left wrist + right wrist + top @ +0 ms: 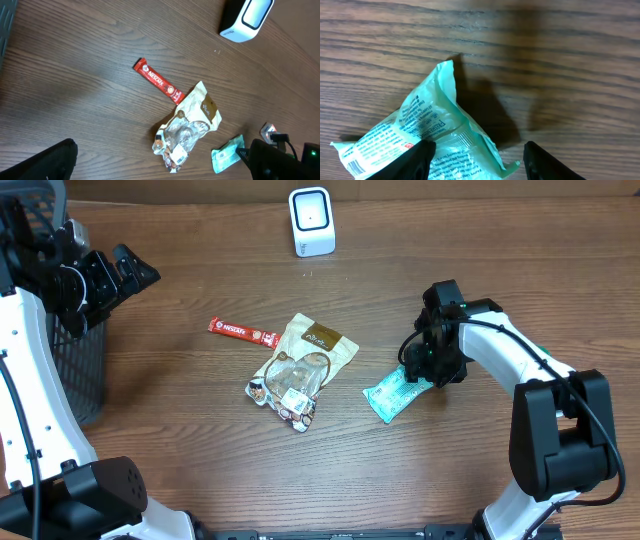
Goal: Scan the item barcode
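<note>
Green packet (396,393) flat, long axis near-left to far-right; right pincer (479,161) parted astride its far-right end; left pincer (138,274) wide, empty; mesh basket (85,370) contents hidden.

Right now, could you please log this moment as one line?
right gripper: open over green packet | left gripper: open, empty | scanner: nothing before it

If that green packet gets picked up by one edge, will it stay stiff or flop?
The green packet looks like thin, creased film, so it'll probably sag. It lies flat and seems light, so a push would likely slide it, not roll it.
</note>
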